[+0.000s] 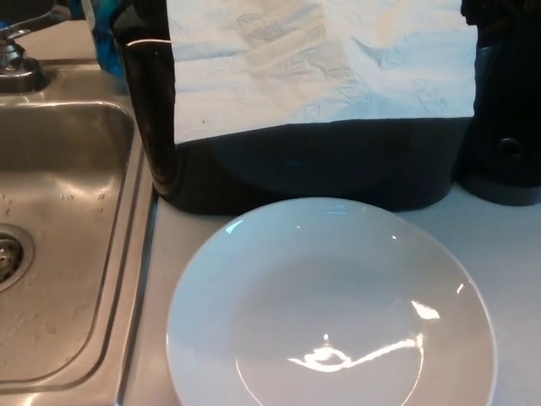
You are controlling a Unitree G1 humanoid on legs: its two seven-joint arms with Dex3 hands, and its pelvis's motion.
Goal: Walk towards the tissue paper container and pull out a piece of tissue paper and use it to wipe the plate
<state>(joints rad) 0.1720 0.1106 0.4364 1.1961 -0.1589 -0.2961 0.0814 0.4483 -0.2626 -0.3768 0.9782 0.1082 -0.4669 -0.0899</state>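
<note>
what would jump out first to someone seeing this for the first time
The big white plate fills the lower middle of the head view, empty and glossy with light glinting off it. Right behind it stands a black tissue container with a wide white sheet of tissue paper hanging down its front. To the left, a steel sink is set into the counter, its drain at the picture's edge; neither robot hand is in view.

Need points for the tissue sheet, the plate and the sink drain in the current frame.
tissue sheet (321, 63), head view, middle of the white sheet hanging over the black container.
plate (254, 279), head view, bare inner slope, upper left.
sink drain (7, 254), head view, metal strainer at the picture's left edge.
</note>
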